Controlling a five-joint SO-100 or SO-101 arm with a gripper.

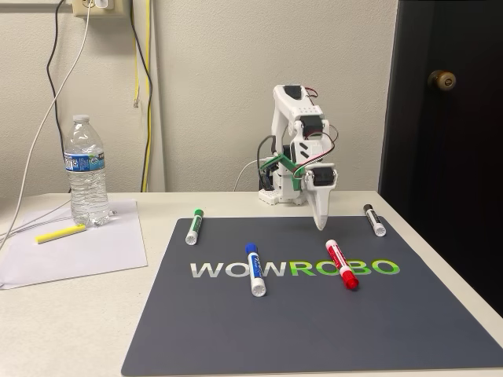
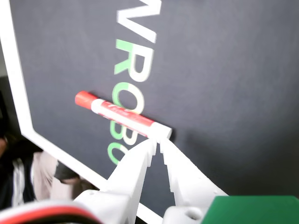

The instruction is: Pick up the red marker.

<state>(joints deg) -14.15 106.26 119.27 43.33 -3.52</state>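
Note:
The red marker [image 1: 342, 265] lies flat on the dark mat [image 1: 299, 314], across the green letters, with its red cap toward the front. In the wrist view the red marker [image 2: 122, 116] lies diagonally, cap at the upper left and white end just beyond the fingertips. My white gripper [image 1: 320, 221] points down over the back part of the mat, behind and slightly left of the marker. The gripper [image 2: 156, 143] is shut, its tips nearly touching, with nothing between them.
A blue-capped marker [image 1: 255, 269] lies left of the red one, a green-capped marker [image 1: 192, 226] at the mat's back left, and a black-capped marker [image 1: 375, 221] at the back right. A water bottle [image 1: 85, 171] and a yellow highlighter [image 1: 60, 233] sit on paper at the left.

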